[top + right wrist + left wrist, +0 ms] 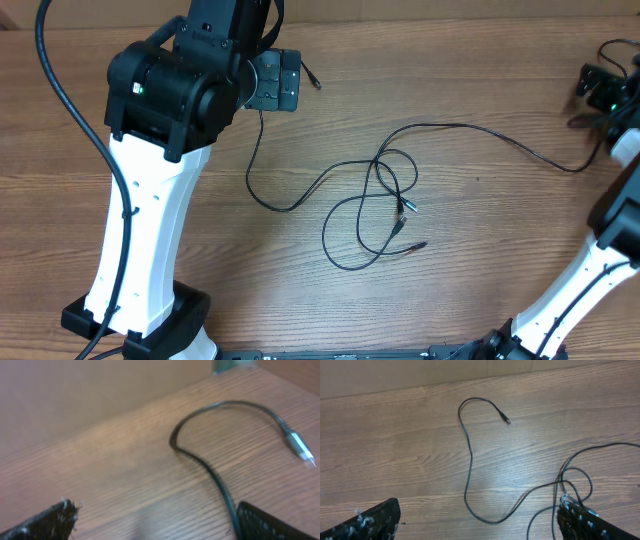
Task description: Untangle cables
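A wood-grain table (480,300) fills the view. The cables (375,200) lie loosely knotted at its centre. One strand trails toward 11 o'clock under the left gripper (477,512), another toward 2 o'clock beside the right gripper (157,510). Both claws are spread wide and grip nothing.

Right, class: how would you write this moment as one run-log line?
task: untangle cables | cables: still tangled, lying loose | left gripper: open, holding nothing | right gripper: open, holding nothing
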Robot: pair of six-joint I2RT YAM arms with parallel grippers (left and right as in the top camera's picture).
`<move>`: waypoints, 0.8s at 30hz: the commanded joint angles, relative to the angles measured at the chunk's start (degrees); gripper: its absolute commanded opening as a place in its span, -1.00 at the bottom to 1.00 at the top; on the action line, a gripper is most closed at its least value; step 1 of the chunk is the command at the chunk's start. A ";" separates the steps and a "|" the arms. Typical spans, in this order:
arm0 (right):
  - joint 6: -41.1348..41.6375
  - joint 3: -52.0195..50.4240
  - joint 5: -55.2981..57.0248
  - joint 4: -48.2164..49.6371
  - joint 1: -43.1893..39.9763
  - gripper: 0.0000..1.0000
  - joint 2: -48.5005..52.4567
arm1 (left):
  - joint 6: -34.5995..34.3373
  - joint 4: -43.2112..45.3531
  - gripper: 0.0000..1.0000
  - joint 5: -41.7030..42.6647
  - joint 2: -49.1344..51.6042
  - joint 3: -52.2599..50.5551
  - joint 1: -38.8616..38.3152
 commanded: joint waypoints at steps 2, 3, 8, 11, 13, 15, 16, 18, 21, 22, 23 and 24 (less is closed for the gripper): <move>21.24 1.57 6.97 -12.37 -0.02 1.00 -16.57 | 0.81 -0.83 1.00 0.02 1.51 -0.46 0.00; 22.86 1.57 4.66 -16.94 0.04 1.00 -19.04 | 0.81 -1.31 1.00 0.02 1.79 -0.46 0.00; 23.43 1.55 -12.39 -37.24 0.61 1.00 -28.50 | 0.83 -3.08 1.00 0.02 3.34 -0.46 0.00; 29.29 1.46 -15.02 -47.39 2.38 1.00 -29.59 | 0.83 -3.13 1.00 0.02 4.37 -0.46 0.00; 32.30 0.66 -12.81 -50.53 3.85 1.00 -29.38 | 0.83 -3.13 1.00 0.02 4.79 -0.46 0.00; 35.26 -1.33 -9.81 -52.19 6.27 1.00 -29.35 | 0.85 -3.17 1.00 0.02 5.25 -0.46 0.00; 35.76 -2.25 -9.09 -52.22 7.48 1.00 -29.35 | 0.85 -3.17 1.00 0.02 5.46 -0.46 0.00; 37.68 -4.33 -8.59 -51.82 10.43 1.00 -29.35 | 0.85 -3.17 1.00 0.02 5.62 -0.46 0.00; 38.62 -6.43 -8.57 -49.79 15.82 1.00 -29.33 | 0.83 -3.43 1.00 0.00 5.68 -0.46 0.00; 38.60 -6.95 -8.57 -48.37 17.88 1.00 -29.33 | 0.83 -3.72 0.99 0.00 5.68 -0.46 0.00; 38.60 -7.52 -7.80 -46.75 20.13 1.00 -29.33 | 0.85 -4.00 1.00 0.00 5.68 -0.46 0.00; 38.60 -7.98 -6.23 -45.55 22.05 1.00 -29.33 | 0.85 -4.28 1.00 0.00 5.68 -0.46 0.00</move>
